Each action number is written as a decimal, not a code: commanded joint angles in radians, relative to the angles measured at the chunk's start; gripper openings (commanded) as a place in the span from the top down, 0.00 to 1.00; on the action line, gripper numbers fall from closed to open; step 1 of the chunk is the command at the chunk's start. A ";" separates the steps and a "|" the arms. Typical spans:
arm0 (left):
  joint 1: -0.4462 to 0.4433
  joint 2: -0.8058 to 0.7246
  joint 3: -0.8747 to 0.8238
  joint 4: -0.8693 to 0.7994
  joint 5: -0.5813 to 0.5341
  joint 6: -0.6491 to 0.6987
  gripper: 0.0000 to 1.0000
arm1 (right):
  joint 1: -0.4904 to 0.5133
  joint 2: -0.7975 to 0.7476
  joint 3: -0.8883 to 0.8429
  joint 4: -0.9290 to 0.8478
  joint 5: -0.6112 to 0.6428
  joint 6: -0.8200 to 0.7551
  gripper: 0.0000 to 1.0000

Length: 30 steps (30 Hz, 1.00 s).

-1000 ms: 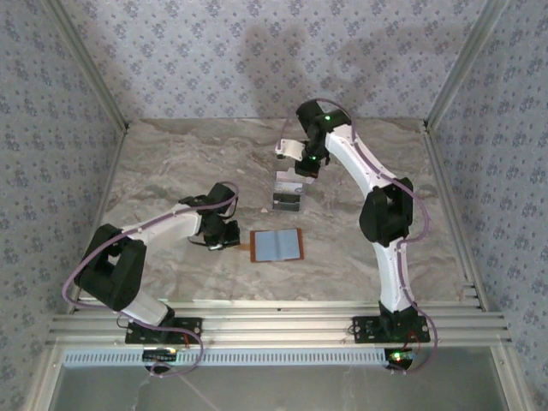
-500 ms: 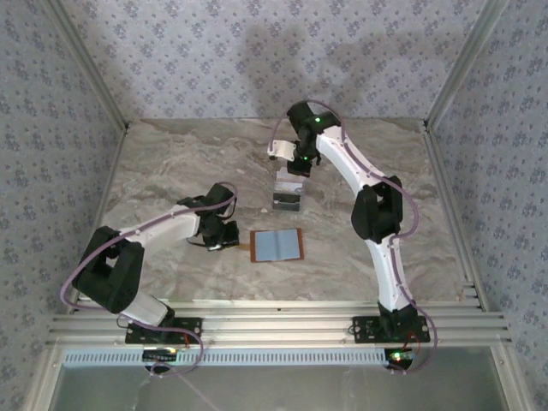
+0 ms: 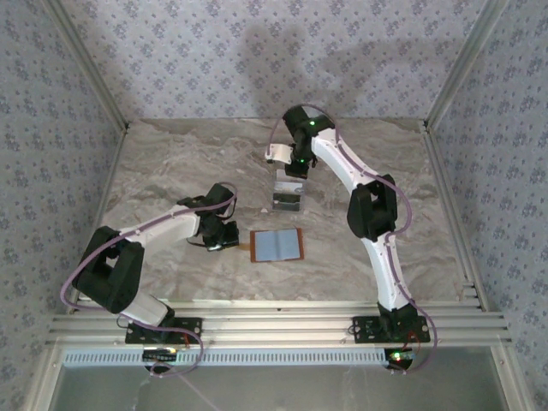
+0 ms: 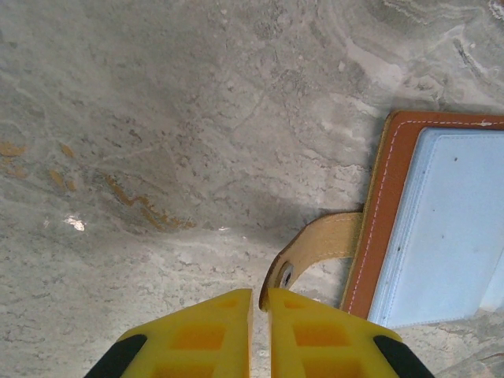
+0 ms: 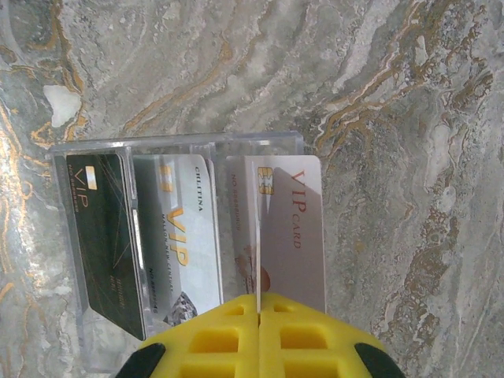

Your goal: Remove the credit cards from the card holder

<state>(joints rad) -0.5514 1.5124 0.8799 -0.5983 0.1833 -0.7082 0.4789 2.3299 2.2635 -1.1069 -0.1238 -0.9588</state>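
Left tool point(image 4: 260, 296): closed to a narrow slit low over the table point(image 3: 171, 171), in front of the tray point(image 5: 177, 144) and to its left, just above the end of the tan strap point(image 4: 319, 244), not holding it. The card holder point(image 3: 276, 247) lies flat and open just in front of the tray, with an orange-brown stitched border and its pale blue inner face up. Whether a card remains inside cannot be told. In the right wrist view, the clear tray has a dark card point(image 5: 106, 236) in its left slot and a whitish card point(image 5: 189, 228) with gold lettering in the middle slot. Right tool point(image 5: 258, 303): clenched on the near edge of a grey-pink card point(image 5: 295, 236) marked VIP, held over the tray's right slot, with the card's right edge lying past the tray's right wall. Step in hand, as judged: depositing this card. Recommendation: shift the card toward the divider until both long edges clear the walls. Keep it square to the slot and lower it well in before letting go. A thin, slick card dropped from above could glance off the rim.
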 commanded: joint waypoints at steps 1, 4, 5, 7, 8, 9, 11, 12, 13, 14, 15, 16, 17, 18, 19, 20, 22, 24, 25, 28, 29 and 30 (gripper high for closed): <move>0.005 -0.022 -0.004 -0.009 0.003 -0.012 0.86 | 0.010 0.032 0.026 -0.014 0.046 -0.120 0.91; 0.005 -0.022 -0.004 -0.010 0.003 -0.012 0.86 | 0.011 0.033 0.025 0.004 0.057 -0.118 0.78; 0.004 -0.022 -0.003 -0.011 0.002 -0.013 0.86 | 0.011 0.031 0.025 0.010 0.059 -0.118 0.75; 0.006 -0.021 -0.004 -0.009 0.001 -0.013 0.86 | 0.011 0.026 0.026 0.026 0.065 -0.119 0.71; 0.006 -0.021 -0.004 -0.009 0.002 -0.012 0.86 | 0.009 0.023 0.026 0.031 0.068 -0.119 0.70; 0.006 -0.021 -0.004 -0.009 0.001 -0.013 0.86 | 0.010 0.020 0.026 0.039 0.071 -0.118 0.70; 0.006 -0.019 -0.003 -0.009 0.002 -0.012 0.86 | 0.008 0.016 0.027 0.049 0.080 -0.117 0.69; 0.007 -0.019 -0.004 -0.009 0.001 -0.011 0.86 | 0.007 0.014 0.027 0.055 0.081 -0.117 0.69; 0.005 -0.020 -0.004 -0.007 0.001 -0.013 0.86 | 0.006 0.010 0.026 0.060 0.082 -0.117 0.68; 0.006 -0.021 -0.003 -0.008 0.000 -0.013 0.86 | 0.004 0.004 0.026 0.065 0.082 -0.109 0.68; 0.006 -0.021 -0.002 -0.008 -0.004 -0.011 0.86 | 0.002 -0.005 0.025 0.069 0.075 -0.097 0.68; 0.007 -0.021 0.002 -0.009 -0.010 -0.006 0.86 | -0.002 -0.015 0.027 0.074 0.063 -0.080 0.68; 0.008 -0.020 0.006 -0.014 -0.019 -0.001 0.86 | -0.006 -0.026 0.024 0.077 0.052 -0.065 0.68; 0.008 -0.020 0.014 -0.019 -0.031 0.008 0.85 | -0.011 -0.040 0.017 0.085 0.043 -0.044 0.67; 0.010 -0.021 0.024 -0.026 -0.042 0.017 0.84 | -0.016 -0.058 0.003 0.097 0.039 -0.027 0.67; 0.014 -0.021 0.031 -0.030 -0.052 0.025 0.82 | -0.020 -0.077 -0.017 0.113 0.036 -0.004 0.66; 0.022 -0.026 0.044 -0.034 -0.080 0.046 0.78 | -0.032 -0.133 -0.088 0.161 0.033 0.040 0.63; 0.037 -0.028 0.052 -0.032 -0.101 0.068 0.69 | -0.044 -0.195 -0.177 0.219 0.030 0.076 0.59; 0.047 -0.028 0.057 -0.029 -0.109 0.081 0.63 | -0.050 -0.226 -0.227 0.246 0.029 0.098 0.56; 0.071 -0.034 0.069 -0.019 -0.166 0.122 0.49 | -0.075 -0.348 -0.411 0.369 0.039 0.179 0.40; 0.078 -0.037 0.070 -0.014 -0.185 0.133 0.44 | -0.085 -0.385 -0.465 0.405 0.041 0.204 0.33; 0.091 -0.041 0.073 -0.010 -0.207 0.147 0.31 | -0.095 -0.429 -0.539 0.449 0.041 0.229 0.25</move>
<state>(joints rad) -0.4805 1.5112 0.9207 -0.6025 0.0559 -0.6090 0.4053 1.9972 1.8225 -0.7830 -0.0814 -0.8181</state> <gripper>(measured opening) 0.621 0.722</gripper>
